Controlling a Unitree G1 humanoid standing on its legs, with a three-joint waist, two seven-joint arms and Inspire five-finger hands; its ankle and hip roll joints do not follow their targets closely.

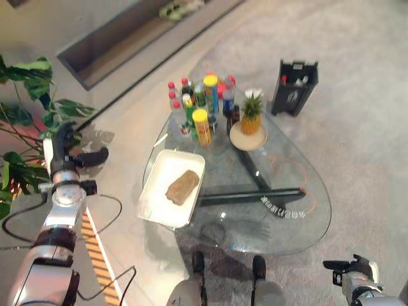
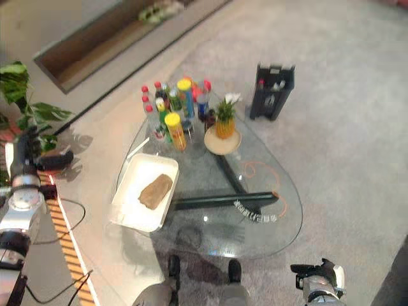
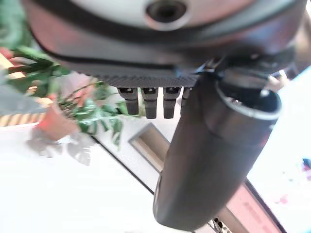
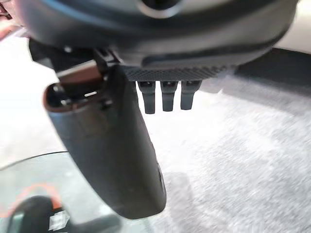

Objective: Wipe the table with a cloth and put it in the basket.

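Grey carpet and a pale hard floor meet beneath a low, rounded glass desk on dark legs, seen from above. At its left edge sits a white rectangular tray, which serves as the basket here; the brown folded cloth lies flat in the middle of it, touched by neither hand. Judged from this arrangement, the cloth is already at its destination, though whether the glass has been wiped cannot be told.

Toward the far end of the desk stands a tight cluster of bottles and cans, among them a yellow-lidded canister. Just beside the cluster, a small pineapple rests on a round plate. Grouping these at the far side leaves the near glass bare for wiping. A dark bin-like caddy stands on the carpet beyond the desk, and a potted plant grows at the left.

The left hand is raised well left of the desk, near the plant, thumb out and fingers relaxed, holding nothing. The right hand hangs low at the near right, off the desk; its wrist view shows the fingers straight and empty. Both hands are moving clear of the work.
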